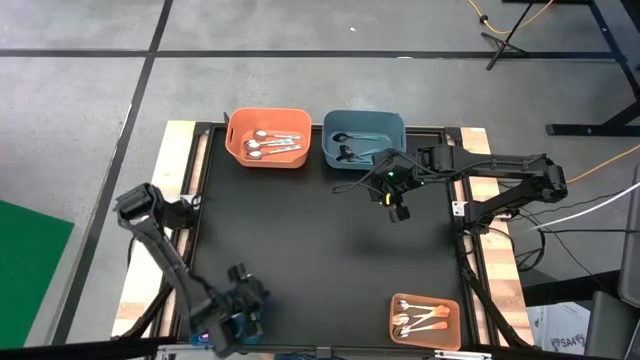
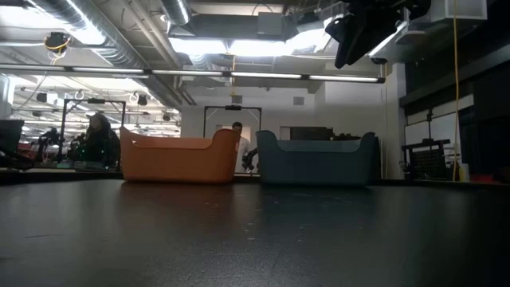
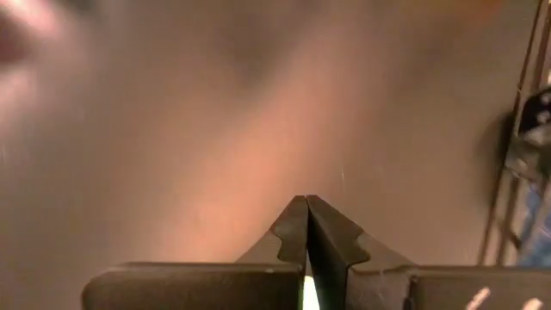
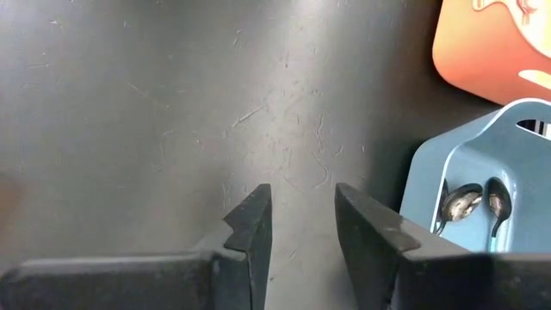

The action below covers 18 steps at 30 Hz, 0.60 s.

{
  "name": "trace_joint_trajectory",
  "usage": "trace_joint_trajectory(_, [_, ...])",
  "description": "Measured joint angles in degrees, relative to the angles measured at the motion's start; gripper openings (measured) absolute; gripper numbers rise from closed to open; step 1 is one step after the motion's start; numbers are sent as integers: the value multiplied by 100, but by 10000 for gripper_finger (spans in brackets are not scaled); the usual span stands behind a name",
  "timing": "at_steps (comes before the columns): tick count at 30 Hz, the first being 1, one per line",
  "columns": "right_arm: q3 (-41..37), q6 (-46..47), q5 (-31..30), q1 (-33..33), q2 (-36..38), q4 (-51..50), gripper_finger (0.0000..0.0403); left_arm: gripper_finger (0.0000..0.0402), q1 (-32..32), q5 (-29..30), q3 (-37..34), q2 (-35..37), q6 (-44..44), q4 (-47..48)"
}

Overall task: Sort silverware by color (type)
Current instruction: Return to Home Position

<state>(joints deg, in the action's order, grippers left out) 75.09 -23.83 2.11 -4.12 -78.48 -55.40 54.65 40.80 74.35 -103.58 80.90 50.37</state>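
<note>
Plain silver spoons (image 1: 272,143) lie in the orange bin (image 1: 240,150) at the far edge. Teal-handled spoons (image 1: 352,145) lie in the blue bin (image 1: 392,122) beside it; two of their bowls (image 4: 469,203) show in the right wrist view. Orange-handled spoons (image 1: 420,319) lie in a small orange tray (image 1: 398,303) at the near right. My right gripper (image 1: 398,207) hangs open and empty over the black mat, just near of the blue bin (image 4: 435,164). My left gripper (image 3: 306,217) is shut and empty at the near left edge (image 1: 236,318).
The black mat (image 1: 310,250) lies between the bins and the tray. In the low view the orange bin (image 2: 179,158) and blue bin (image 2: 317,158) stand side by side at the far edge, with my right gripper (image 2: 358,32) high above. People stand in the room behind.
</note>
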Motion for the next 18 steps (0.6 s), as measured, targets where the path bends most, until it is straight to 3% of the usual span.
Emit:
trace_joint_trajectory(9, [0, -2, 2, 0, 0, 30, 119, 0, -1387, -625, 0, 542, -3564, -788])
trace_joint_trajectory(18, [0, 0, 2, 0, 0, 649, 119, 0, -2778, -1098, 0, 1054, -6526, -1776])
